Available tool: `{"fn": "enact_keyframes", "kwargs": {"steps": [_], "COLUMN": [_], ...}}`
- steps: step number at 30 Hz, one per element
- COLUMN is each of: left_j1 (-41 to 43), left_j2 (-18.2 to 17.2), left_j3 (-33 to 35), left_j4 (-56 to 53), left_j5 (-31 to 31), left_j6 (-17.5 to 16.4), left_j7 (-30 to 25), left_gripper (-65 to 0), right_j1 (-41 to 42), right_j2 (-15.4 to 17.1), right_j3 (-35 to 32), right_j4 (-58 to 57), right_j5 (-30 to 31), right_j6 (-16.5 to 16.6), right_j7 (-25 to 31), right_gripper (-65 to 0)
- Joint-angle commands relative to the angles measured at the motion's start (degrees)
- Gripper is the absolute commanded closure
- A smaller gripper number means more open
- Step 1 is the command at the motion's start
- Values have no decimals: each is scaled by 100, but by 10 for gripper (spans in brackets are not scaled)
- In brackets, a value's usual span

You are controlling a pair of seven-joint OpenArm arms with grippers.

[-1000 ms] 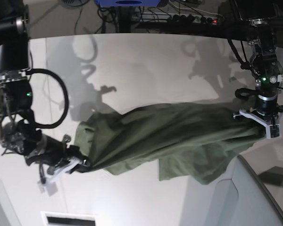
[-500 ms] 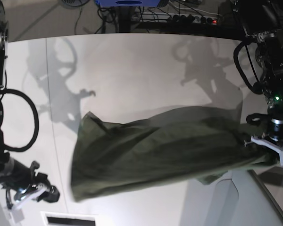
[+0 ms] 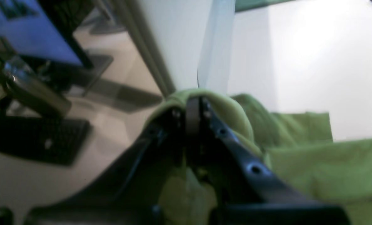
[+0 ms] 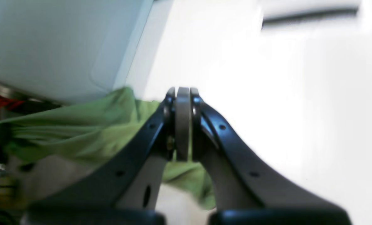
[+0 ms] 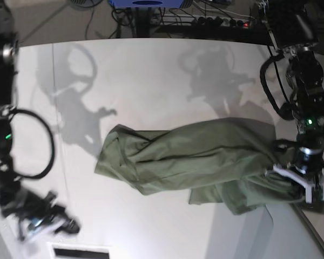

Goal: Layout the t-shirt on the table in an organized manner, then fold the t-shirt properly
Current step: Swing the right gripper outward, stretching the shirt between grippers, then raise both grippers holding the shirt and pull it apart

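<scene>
Across the tabletop (image 5: 151, 75), matte white, smooth, with a thin seam line near one end, you're mid layout: nothing is folded yet, and spreading isn't done either. The t-shirt (image 5: 194, 162) lies as a long crumpled band, olive-green soft cotton, twisted folds running lengthwise, from about mid-tabletop to the edge beside the left arm. One end lies bunched and free on the surface; the other end overhangs that edge, where it's pinched.

Left end effector (image 5: 302, 186): clenched on the t-shirt, cloth draped over the black fingers in its wrist view (image 3: 193, 118). Right end effector (image 5: 40, 221): clenched, grasping nothing; in its wrist view (image 4: 182, 123) the pads meet bare, green fabric only behind them. It sits well apart from the shirt, near the tabletop corner on its own side, blurred in the base view.

Judgement for your next move: bring the right end effector back to the free bunched end, find a hem or shoulder corner, grip it, and pull against the left to flatten. Collar and sleeves can't be told apart in the bundle, so pick the grasp point carefully. Thin limp fabric will drag and re-wrinkle easily.
</scene>
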Motion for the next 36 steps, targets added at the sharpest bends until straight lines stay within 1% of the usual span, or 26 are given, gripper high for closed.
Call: {"fn": "enact_keyframes", "kwargs": {"steps": [1, 4, 6, 7, 11, 13, 15, 17, 19, 21, 23, 24, 26, 28, 29, 32, 35, 36], "left_j1": [130, 640, 912, 1062, 1475, 1668, 1897, 2108, 2284, 2398, 2477, 2503, 2547, 2556, 2556, 2556, 2556, 2547], "left_j2": [-66, -39, -30, -30, -30, -30, -39, -48, -30, -22, -22, -22, -22, -22, -22, -22, -22, -22], "left_j3": [-26, -26, -26, -35, -35, -35, -35, -70, -308, -492, -633, -686, -765, -817, -835, -835, -835, -835], "left_j4": [80, 106, 80, 62, -61, -184, -359, -570, -746, -843, -887, -896, -887, -878, -861, -843, -861, -878], "left_j5": [-23, -23, -23, -23, -32, -32, -32, -32, -23, -67, -76, -76, -76, -76, -76, -76, -76, -76], "left_j6": [23, 32, 41, 41, 49, 49, 49, 58, 58, 58, 49, 49, 41, 32, 32, 32, 23, 23], "left_j7": [-109, -117, -117, -117, -144, -399, -742, -1058, -1243, -1304, -1304, -1304, -1304, -1304, -1304, -1304, -1304, -1304], "left_gripper": [0, 0, 0, 0, 0, 0, 0, 0, 0, 0, 0, 0, 0, 0, 0, 0, 0, 0], "right_j1": [-48, -277, -286, -233, 338, 690, 954, 1121, 1253, 1376, 1525, 1604, 1666, 1648, 1631, 1490, 1209, 1086], "right_j2": [-76, -489, -595, -603, -595, -630, -753, -937, -1096, -1236, -1359, -1421, -1491, -1491, -1491, -1447, -1289, -1280], "right_j3": [4, -57, -339, -620, -2097, -2756, -3143, -3213, -3222, -3240, -3249, -3249, -3249, -3249, -3249, -3249, -3249, -3249], "right_j4": [-102, -770, -1263, -1553, -2449, -2933, -3399, -3926, -4375, -4770, -5157, -5351, -5535, -5535, -5535, -5562, -5562, -5553], "right_j5": [49, 40, 40, 40, 40, 40, 40, 40, 40, 40, 40, 40, 40, 40, 40, 31, 31, 31], "right_j6": [25, 25, 25, 25, 25, 25, 25, 25, 25, 25, 25, 34, 34, 34, 34, 34, 34, 34], "right_j7": [47, 205, 355, 513, 1287, 1638, 2025, 2377, 2623, 2834, 2922, 2931, 2939, 2948, 2948, 3001, 3141, 3150], "right_gripper": [0, 0, 0, -14, -128, -162, -183, -198, -203, -203, -204, -215, -270, -311, -315, -314, -312, -312]}}
